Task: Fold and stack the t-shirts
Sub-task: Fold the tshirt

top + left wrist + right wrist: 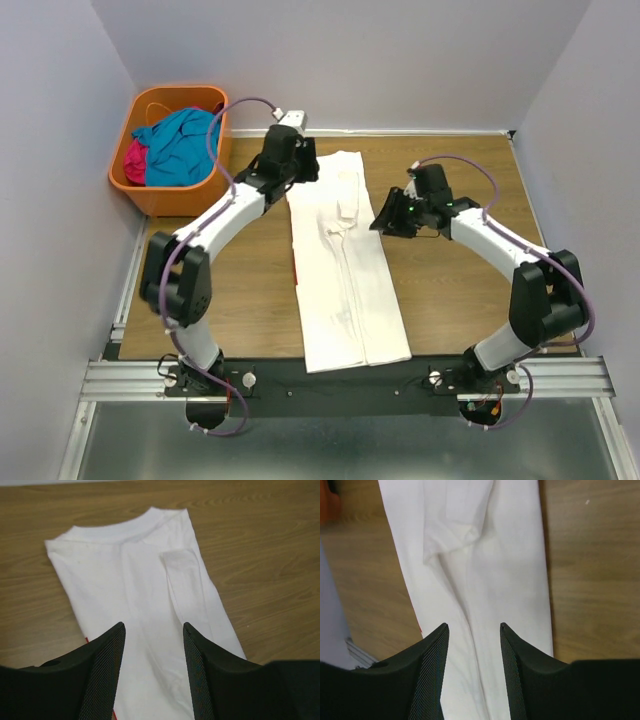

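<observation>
The white t-shirt (345, 265) lies face down in a long narrow strip down the table's middle, both sides folded in, collar at the far end. A sliver of red print shows at its left edge (294, 272). It also shows in the left wrist view (145, 590) and the right wrist view (480, 575). My left gripper (300, 165) hovers open and empty over the collar end (154, 630). My right gripper (385, 217) hovers open and empty at the shirt's right edge (474, 630). The teal-blue t-shirt (182, 145) and the magenta t-shirt (135, 162) lie crumpled in the orange basket.
The orange basket (160, 198) stands at the far left corner of the wooden table (460, 290). Grey walls close in the left, back and right sides. A metal rail runs along the near edge.
</observation>
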Controlling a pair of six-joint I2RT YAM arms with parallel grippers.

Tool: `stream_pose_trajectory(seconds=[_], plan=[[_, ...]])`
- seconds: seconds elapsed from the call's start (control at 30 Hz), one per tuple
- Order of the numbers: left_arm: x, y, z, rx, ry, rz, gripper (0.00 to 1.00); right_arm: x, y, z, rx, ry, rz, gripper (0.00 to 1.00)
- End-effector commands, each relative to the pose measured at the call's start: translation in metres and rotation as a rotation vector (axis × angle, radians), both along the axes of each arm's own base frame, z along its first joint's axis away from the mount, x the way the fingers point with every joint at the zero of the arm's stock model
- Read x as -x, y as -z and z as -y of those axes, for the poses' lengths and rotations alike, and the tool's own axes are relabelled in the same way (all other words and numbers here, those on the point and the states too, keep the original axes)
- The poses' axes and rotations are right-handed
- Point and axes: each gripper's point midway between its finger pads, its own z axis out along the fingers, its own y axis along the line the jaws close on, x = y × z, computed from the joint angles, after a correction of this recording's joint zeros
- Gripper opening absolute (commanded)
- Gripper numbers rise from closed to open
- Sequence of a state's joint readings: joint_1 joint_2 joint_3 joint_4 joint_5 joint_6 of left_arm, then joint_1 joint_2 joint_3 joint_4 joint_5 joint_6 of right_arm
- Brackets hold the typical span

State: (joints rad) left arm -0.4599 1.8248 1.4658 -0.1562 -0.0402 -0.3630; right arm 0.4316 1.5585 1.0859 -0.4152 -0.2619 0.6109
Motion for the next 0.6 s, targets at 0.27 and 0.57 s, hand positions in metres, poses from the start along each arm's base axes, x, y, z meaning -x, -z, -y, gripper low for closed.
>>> stream_pose_trajectory(seconds=[0.27,0.57], plan=[[0.119,0.028,-0.003,0.061,0.162,-0.091,0.50,-0.103,0.020,-0.020,-0.362,0.037,0.010,0.49],[0.174,0.090,0.002,0.042,0.250,-0.231,0.50,-0.124,0.047,-0.030,-0.399,0.066,-0.038,0.49]])
